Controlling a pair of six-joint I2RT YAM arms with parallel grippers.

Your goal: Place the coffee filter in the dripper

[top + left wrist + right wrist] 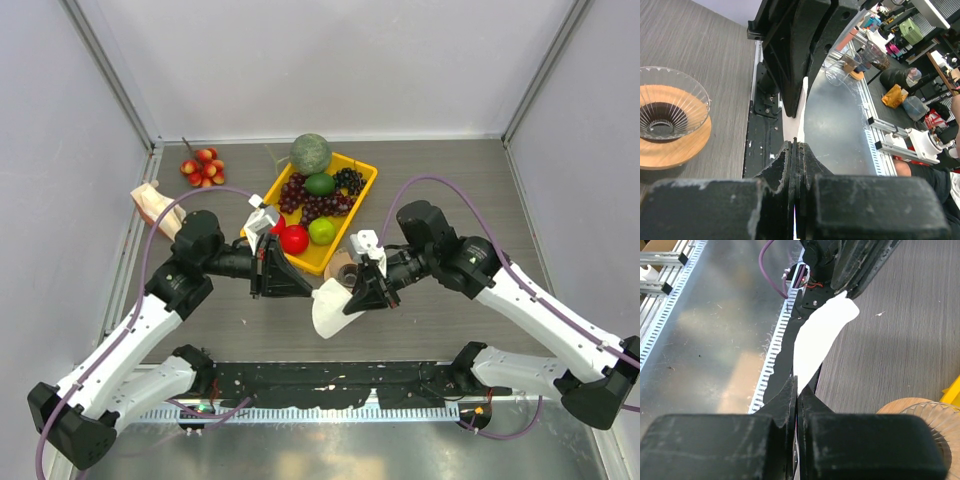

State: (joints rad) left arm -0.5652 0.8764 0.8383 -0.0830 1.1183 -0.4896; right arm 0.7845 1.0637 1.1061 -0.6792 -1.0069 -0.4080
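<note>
The white paper coffee filter hangs between my two grippers, well above the table in front of the dripper. My right gripper is shut on its right edge; in the right wrist view the filter fans out from the shut gripper. My left gripper is shut on its left edge; in the left wrist view a white strip of filter runs into the closed gripper. The clear ribbed dripper sits on a wooden ring, empty, and is also in the right wrist view.
A yellow tray of fruit stands behind the dripper, with a green melon at its far end. Red fruits and a beige paper bundle lie at the back left. A black mat runs along the near edge.
</note>
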